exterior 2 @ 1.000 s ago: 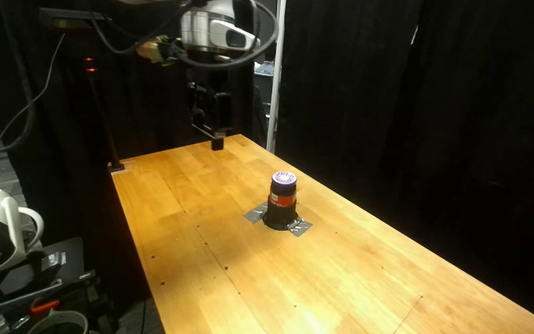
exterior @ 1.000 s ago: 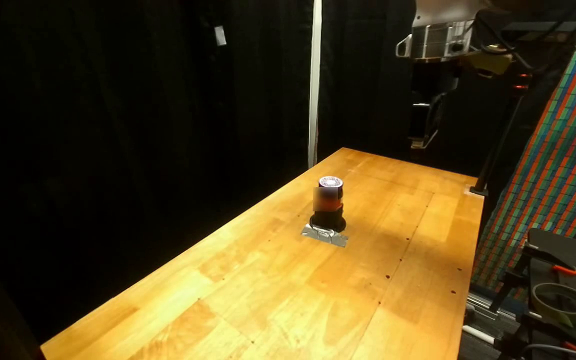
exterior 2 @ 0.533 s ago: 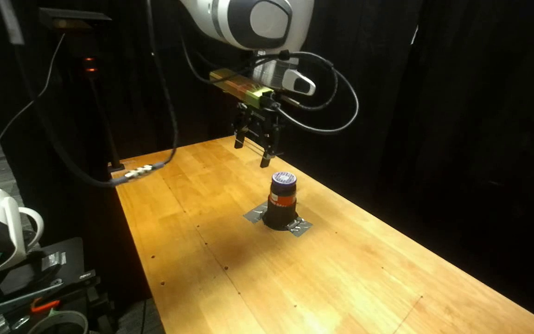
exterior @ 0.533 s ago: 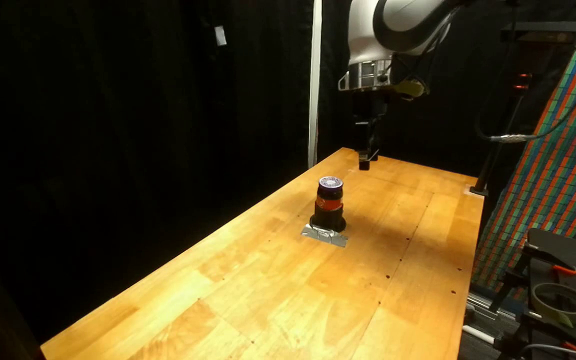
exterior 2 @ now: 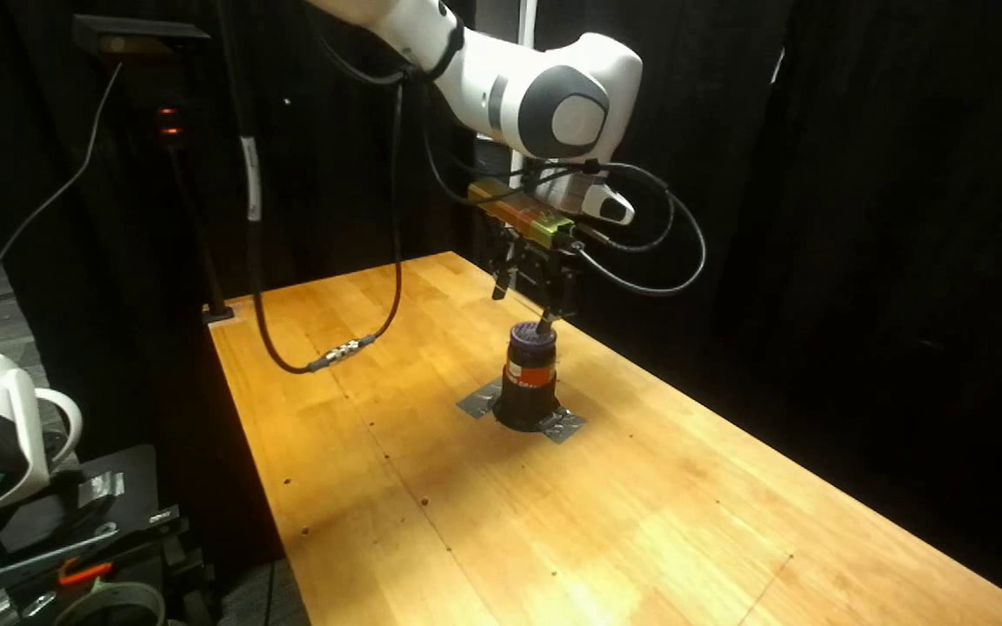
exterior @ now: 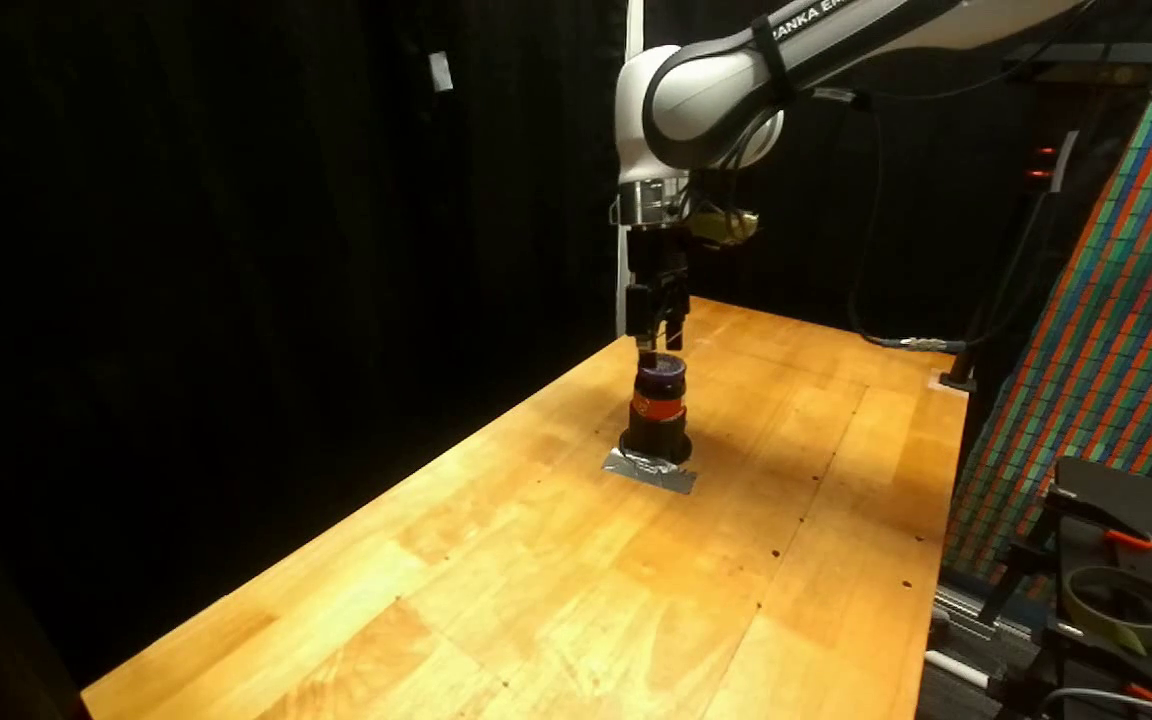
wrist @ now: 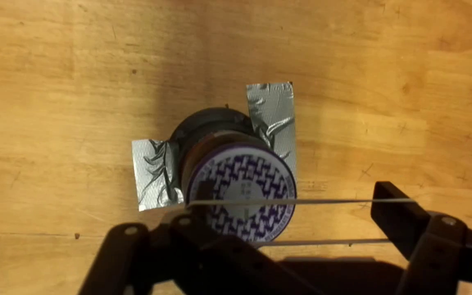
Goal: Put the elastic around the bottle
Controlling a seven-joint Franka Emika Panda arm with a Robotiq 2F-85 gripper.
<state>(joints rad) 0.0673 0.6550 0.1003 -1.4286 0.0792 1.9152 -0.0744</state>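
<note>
The bottle [exterior: 658, 408] stands upright in a black round holder on the wooden table; it also shows in an exterior view [exterior 2: 531, 374] and, from above, its purple-and-white lid in the wrist view [wrist: 252, 168]. My gripper [exterior 2: 522, 309] is open just above the bottle. The elastic [wrist: 330, 201] is stretched as a loop around both fingers. In the wrist view one finger is over the lid's left part and the other is over table to the right of the bottle, so the gripper is off-centre. I cannot tell whether the fingertip touches the lid.
Silver tape [exterior 2: 564, 426] fixes the holder [exterior 2: 525, 409] to the table [exterior: 536, 600]. A dark pole [exterior: 1001, 260] stands at the table's far corner. Black curtains hang behind. A side cart [exterior: 1146, 520] with a tape roll [exterior: 1123, 597] is beside the table.
The arm has come forward and down from the far end of the table to above the bottle, carrying the stretched elastic. The bottle has not moved.
</note>
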